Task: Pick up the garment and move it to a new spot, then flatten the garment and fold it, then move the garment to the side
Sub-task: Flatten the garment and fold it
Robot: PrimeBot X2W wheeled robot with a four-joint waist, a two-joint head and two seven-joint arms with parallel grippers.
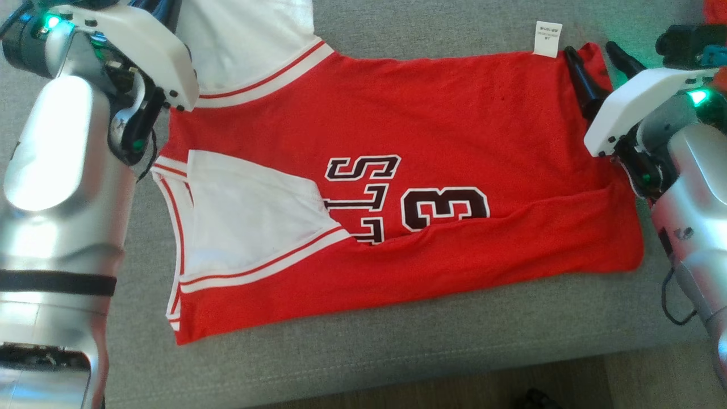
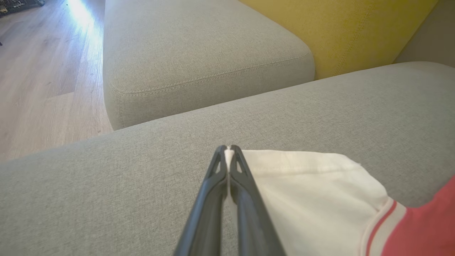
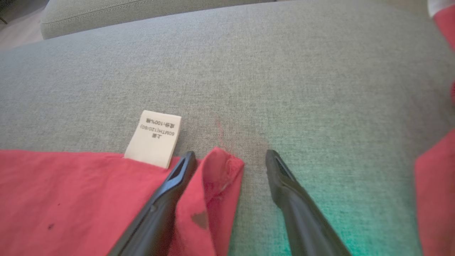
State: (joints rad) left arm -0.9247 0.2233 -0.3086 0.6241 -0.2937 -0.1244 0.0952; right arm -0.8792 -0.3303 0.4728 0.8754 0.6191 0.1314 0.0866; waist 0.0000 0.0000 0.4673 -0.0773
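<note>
Red garment [image 1: 397, 187] is lying spread out on the grey sofa seat [image 1: 397, 341], neck end toward the robot's left and hem toward its right. It is showing white sleeves with red stripe trim and dark outlined lettering with a number 3 [image 1: 446, 207]. The near long edge is lying folded up over the body and is covering the bottom of the lettering. The near white sleeve [image 1: 250, 216] is lying flat on top of the red.

Left hand [image 2: 228, 149] is sitting fully closed. Its two dark fingers are pressing together and pinching the edge of the far white sleeve [image 2: 312, 192], with a sliver of white cloth showing between the tips. The sleeve is lying low on the seat.

Right hand [image 3: 231, 156] is standing wide apart and gripping nothing. One finger [image 3: 167, 199] is resting on the red hem corner [image 3: 220, 177], and the other finger [image 3: 295, 199] is sitting on bare grey fabric just beside it. The corner is lying loose and slightly curled between the two fingers. The white care label [image 3: 153, 138] is sticking out from the far long edge onto the seat, right next to the finger on the cloth.

A second grey cushion [image 2: 199, 53], a yellow backrest [image 2: 337, 32] and wood floor [image 2: 42, 64] are showing past the left hand. Red cloth [image 3: 433, 192] is showing at the right edge of the right wrist view, and I cannot tell what it is.
</note>
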